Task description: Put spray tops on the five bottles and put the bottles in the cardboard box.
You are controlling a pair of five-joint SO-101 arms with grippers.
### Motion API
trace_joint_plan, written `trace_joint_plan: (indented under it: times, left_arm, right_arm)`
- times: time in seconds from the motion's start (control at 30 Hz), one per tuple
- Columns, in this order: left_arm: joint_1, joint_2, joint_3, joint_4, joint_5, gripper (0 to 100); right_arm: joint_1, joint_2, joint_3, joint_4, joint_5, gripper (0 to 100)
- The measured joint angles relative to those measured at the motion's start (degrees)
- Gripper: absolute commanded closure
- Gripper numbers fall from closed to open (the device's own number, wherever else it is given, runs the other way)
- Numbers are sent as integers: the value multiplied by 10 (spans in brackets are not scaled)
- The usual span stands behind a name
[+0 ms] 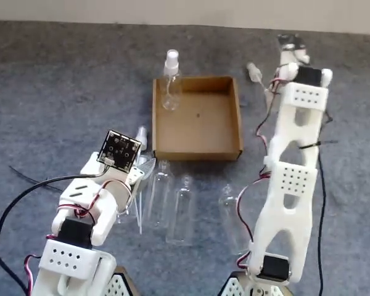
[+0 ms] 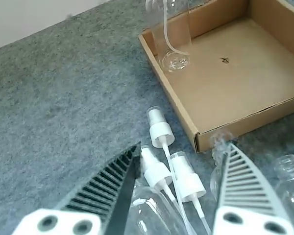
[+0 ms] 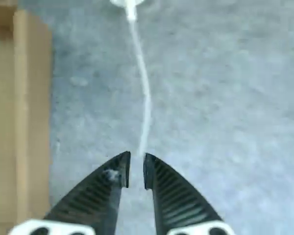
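Soft, even illumination falls across the grey mat point(image 1: 61, 92), and shadows under objects are faint. Small specular highlights glint on the clear bottles point(image 1: 182, 213) at lower centre. The white shell of the right arm point(image 1: 290, 185), at the right of the high view, renders very bright.

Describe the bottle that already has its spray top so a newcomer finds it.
Find the cardboard box. At its far left corner a bottle stands upright inside. Unlike the open-necked bottles before the box, it wears a white spray top.
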Motion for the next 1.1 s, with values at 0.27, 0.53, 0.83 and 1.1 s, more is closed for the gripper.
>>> trace_joint_plan:
  times: [0.27,0.53,0.83,1.1]
  left_arm:
    - [1,0,0,0,0,755]
    - [0,0,0,0,0,755]
    - [0,0,0,0,0,755]
    - [0,0,0,0,0,755]
  right_arm:
    - [10,-230,409,0,24,995]
    - [4,-542,814,-83,37,995]
    - [2,-712,1071,-208,37,930]
    - [-51,-700,1003,-366,-21,700]
